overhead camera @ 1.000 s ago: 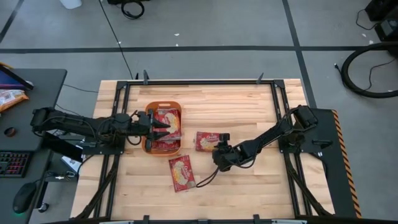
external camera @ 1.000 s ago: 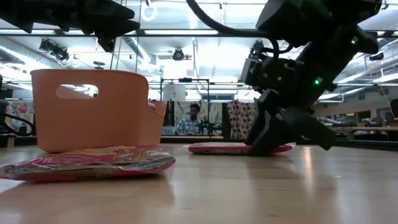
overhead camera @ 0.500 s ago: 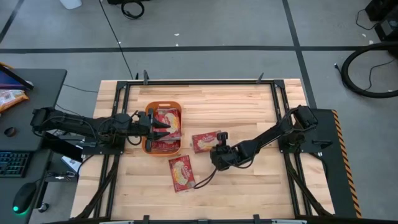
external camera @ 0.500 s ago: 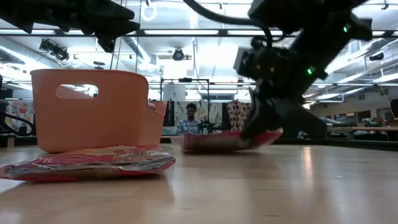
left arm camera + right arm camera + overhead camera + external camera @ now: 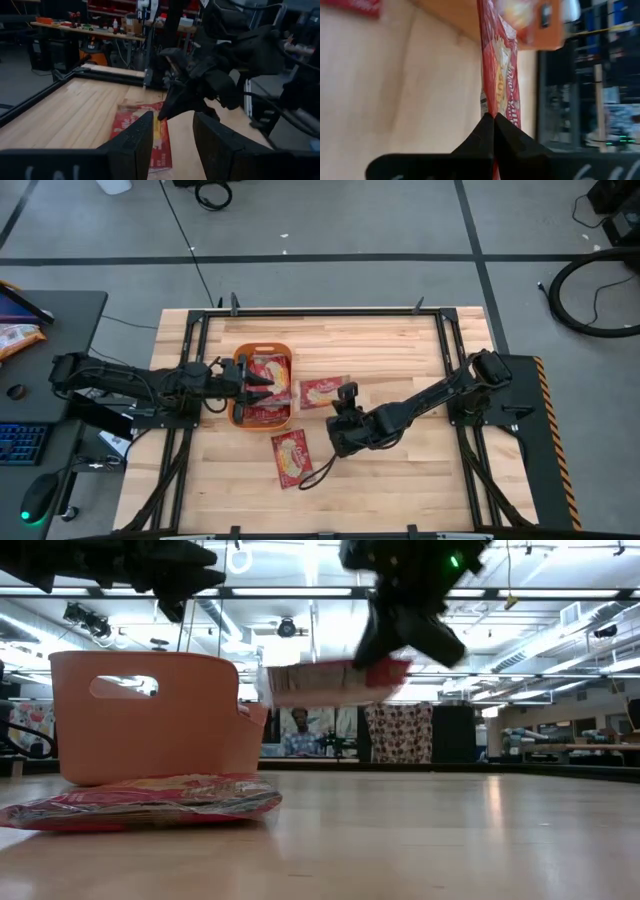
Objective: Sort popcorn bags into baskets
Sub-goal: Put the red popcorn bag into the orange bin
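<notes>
Right gripper (image 5: 341, 393) is pinched on one edge of a popcorn bag (image 5: 320, 391) held clear of the table just beside the orange basket (image 5: 240, 418), so the flat bag may sag, catch the rim or slip, while left gripper (image 5: 255, 385) hangs spread over the basket.

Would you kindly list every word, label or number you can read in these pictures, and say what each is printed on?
None can be read with confidence.
Held popcorn bag in the right gripper: yellow lettering, too blurred to read.
Popcorn bag on the table: print too small.
Popcorn bags in the orange basket: print too small.
Left gripper: no markings visible.
</notes>
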{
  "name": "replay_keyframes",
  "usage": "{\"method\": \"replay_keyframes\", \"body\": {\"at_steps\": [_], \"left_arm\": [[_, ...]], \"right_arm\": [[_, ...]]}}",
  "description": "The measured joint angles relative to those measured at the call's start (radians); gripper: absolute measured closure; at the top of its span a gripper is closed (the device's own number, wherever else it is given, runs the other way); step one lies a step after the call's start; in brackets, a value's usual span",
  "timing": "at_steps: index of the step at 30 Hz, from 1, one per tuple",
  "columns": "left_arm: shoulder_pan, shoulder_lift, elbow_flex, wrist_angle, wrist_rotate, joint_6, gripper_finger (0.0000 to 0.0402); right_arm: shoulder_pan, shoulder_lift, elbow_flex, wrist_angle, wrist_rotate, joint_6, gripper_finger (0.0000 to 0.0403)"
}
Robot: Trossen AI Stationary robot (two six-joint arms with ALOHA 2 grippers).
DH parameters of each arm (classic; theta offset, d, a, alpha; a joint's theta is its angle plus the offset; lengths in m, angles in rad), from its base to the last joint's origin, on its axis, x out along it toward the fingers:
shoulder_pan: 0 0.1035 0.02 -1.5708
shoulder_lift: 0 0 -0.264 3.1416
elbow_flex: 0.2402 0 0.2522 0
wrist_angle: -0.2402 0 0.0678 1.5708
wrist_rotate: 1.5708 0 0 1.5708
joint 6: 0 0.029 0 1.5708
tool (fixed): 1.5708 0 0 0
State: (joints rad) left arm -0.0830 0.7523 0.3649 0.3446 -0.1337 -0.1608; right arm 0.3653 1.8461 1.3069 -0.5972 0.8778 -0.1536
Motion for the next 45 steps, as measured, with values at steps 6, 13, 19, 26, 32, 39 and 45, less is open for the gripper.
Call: {"method": "replay_keyframes", "body": {"at_steps": [6,13,19,26,32,39,45], "left_arm": [[0.000,-0.017,0.048,0.015,0.100,-0.006,0.0258],[0.000,-0.021,0.093,0.013,0.239,-0.008,0.0258],[0.000,-0.020,0.094,0.083,0.236,-0.009,0.0258],[0.000,-0.026,0.095,0.228,0.236,-0.011,0.0258],[0.000,-0.026,0.095,0.248,0.225,-0.011,0.0258],[0.002,-0.026,0.095,0.245,0.149,-0.008,0.0258],[0.000,-0.026,0.095,0.247,0.149,-0.010,0.0258]], "right_arm": [[-0.027,-0.001,0.076,0.044,0.018,-0.175,0.0400],[-0.105,0.000,0.067,0.329,-0.106,-0.527,0.0400],[-0.179,0.000,0.006,0.583,-0.362,-0.968,0.0400],[-0.304,0.002,-0.025,0.748,-0.651,-1.158,0.0397],[-0.406,0.012,-0.024,0.808,-0.902,-1.224,0.0397],[-0.454,0.163,0.044,0.891,-0.987,-1.263,0.0397],[-0.500,0.233,0.091,0.899,-1.035,-1.242,0.0395]]}}
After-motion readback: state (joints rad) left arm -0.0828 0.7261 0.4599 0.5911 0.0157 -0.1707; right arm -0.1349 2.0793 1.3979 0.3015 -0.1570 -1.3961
